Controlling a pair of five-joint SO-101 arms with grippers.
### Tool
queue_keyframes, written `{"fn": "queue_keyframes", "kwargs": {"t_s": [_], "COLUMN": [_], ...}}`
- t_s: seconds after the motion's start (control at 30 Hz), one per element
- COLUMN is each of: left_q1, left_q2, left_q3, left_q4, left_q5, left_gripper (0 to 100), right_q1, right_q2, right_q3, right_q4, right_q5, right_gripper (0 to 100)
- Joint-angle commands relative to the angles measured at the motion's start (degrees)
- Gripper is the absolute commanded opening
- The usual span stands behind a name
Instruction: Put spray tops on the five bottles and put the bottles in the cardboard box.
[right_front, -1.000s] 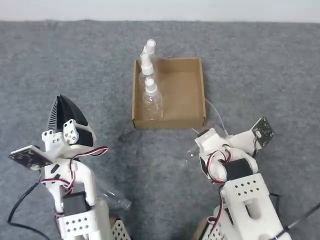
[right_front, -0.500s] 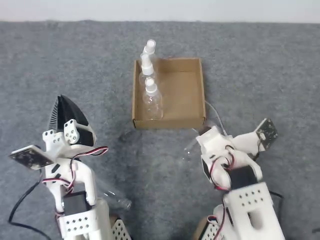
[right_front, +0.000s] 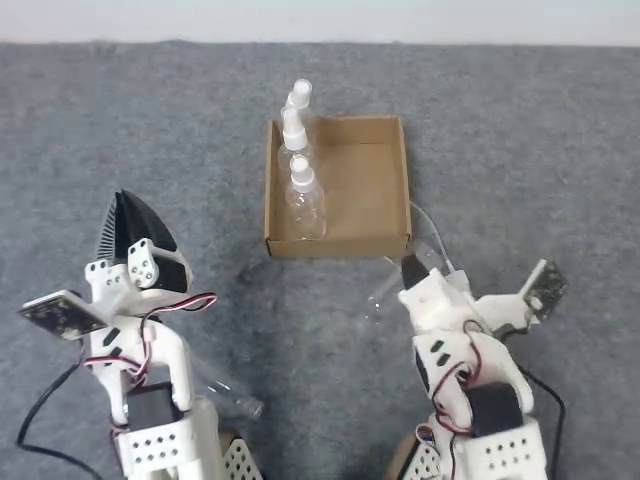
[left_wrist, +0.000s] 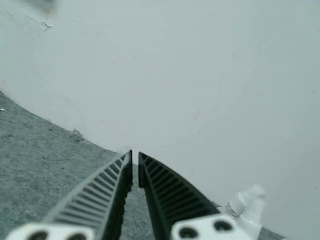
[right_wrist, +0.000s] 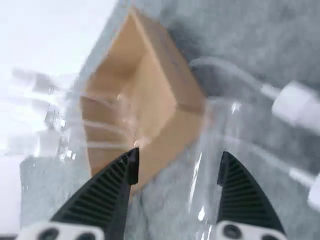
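Between the spread fingers of the right claw (right_wrist: 179, 156) lies a clear bottle (right_wrist: 202, 150), the cardboard box (right_wrist: 150, 97) just beyond its tips, arm stretched low. The left claw (left_wrist: 135, 159), pressed together, points toward the wall (left_wrist: 200, 75).

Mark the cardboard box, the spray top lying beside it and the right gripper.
cardboard box (right_front: 340, 246), high view, near wall.
spray top (right_wrist: 298, 104), right wrist view, white cap.
right gripper (right_wrist: 178, 156), right wrist view, midway between fingertips.
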Motion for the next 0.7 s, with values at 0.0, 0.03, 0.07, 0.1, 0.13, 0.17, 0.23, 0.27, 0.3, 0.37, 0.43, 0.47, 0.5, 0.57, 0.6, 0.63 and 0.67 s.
{"fn": "queue_keyframes", "kwargs": {"t_s": [0.0,0.03,0.07,0.1,0.13,0.17,0.23,0.27,0.3,0.37,0.43,0.47,0.5,0.57,0.6,0.63,0.67], "left_q1": [-0.3,-0.3,-0.3,-0.3,-0.3,-0.3,-0.3,-0.3,-0.3,-0.3,-0.3,-0.3,-0.3,-0.3,-0.3,-0.3,-0.3], "left_q2": [-1.3,-1.3,-1.3,-1.3,-1.3,-1.3,-1.3,-1.3,-1.3,-1.3,-1.3,-1.3,-1.3,-1.3,-1.3,-1.3,-1.3], "left_q3": [-0.7,-0.7,-0.7,-0.7,-0.7,-0.7,-0.7,-0.7,-0.7,-0.7,-0.7,-0.7,-0.7,-0.7,-0.7,-0.7,-0.7], "left_q4": [-0.8,-0.8,-0.8,-0.8,-0.8,-0.8,-0.8,-0.8,-0.8,-0.8,-0.8,-0.8,-0.8,-0.8,-0.8,-0.8,-0.8], "left_q5": [-0.4,-0.4,-0.4,-0.4,-0.4,-0.4,-0.4,-0.4,-0.4,-0.4,-0.4,-0.4,-0.4,-0.4,-0.4,-0.4,-0.4], "left_gripper": [1,1,1,1,1,1,1,1,1,1,1,1,1,1,1,1,1], "right_q1": [5.3,6.5,7.8,8.9,10.1,11.1,12.8,13.2,13.5,13.8,13.8,13.8,13.8,13.8,13.8,13.8,13.8], "right_q2": [-4.4,-4.0,-3.6,-3.3,-3.4,-3.7,-3.9,-3.9,-3.9,-3.9,-3.9,-3.9,-3.9,-3.9,-3.9,-3.9,-3.9], "right_q3": [-1.0,-1.1,-1.2,-1.2,-1.2,-1.2,-1.3,-1.6,-1.7,-1.9,-2.0,-2.1,-2.1,-2.1,-2.1,-2.1,-2.1], "right_q4": [-1.6,-2.1,-2.8,-3.5,-3.9,-4.2,-4.4,-4.3,-4.2,-3.8,-2.9,-1.9,-1.1,-0.4,-0.2,-0.2,-0.2], "right_q5": [7.2,9.2,11.0,12.7,14.0,15.3,17.2,18.1,18.8,20.0,21.5,23.0,25.4,30.0,32.0,33.8,35.7], "right_gripper": [19.8,19.8,19.8,19.8,19.8,19.8,19.8,19.8,19.8,19.7,19.8,19.8,19.8,19.8,19.8,19.8,19.8]}}
